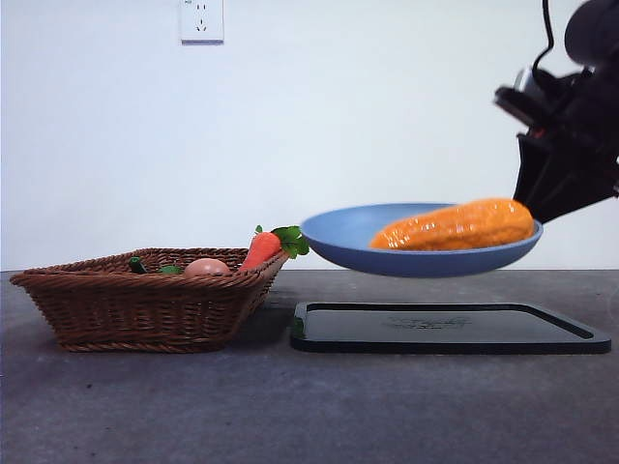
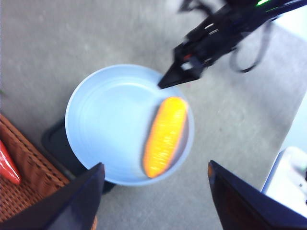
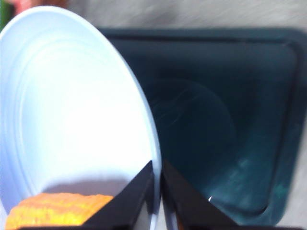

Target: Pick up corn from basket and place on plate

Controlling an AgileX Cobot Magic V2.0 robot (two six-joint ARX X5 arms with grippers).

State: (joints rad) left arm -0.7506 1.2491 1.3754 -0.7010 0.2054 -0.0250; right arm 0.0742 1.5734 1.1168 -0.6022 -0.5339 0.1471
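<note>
The light-blue plate [image 1: 421, 253] hangs in the air above the black tray, tilted a little. My right gripper [image 1: 538, 205] is shut on the plate's right rim [image 3: 154, 143], one jaw above and one below. The orange-yellow corn [image 1: 456, 224] lies on the plate near that gripped edge, and it also shows as the corn [image 2: 165, 136] and the corn [image 3: 57, 209]. My left gripper [image 2: 154, 165] is open and empty high above the plate [image 2: 110, 120]; the front view does not show it. The wicker basket [image 1: 145, 302] stands at the left.
A flat black tray [image 1: 450, 329] lies on the table under the plate. The basket holds an orange-red carrot [image 1: 261, 248] with green leaves, a peach egg-like item [image 1: 206, 267] and something dark green. The basket's corner [image 2: 24, 182] and the carrot [image 2: 7, 163] show in the left wrist view.
</note>
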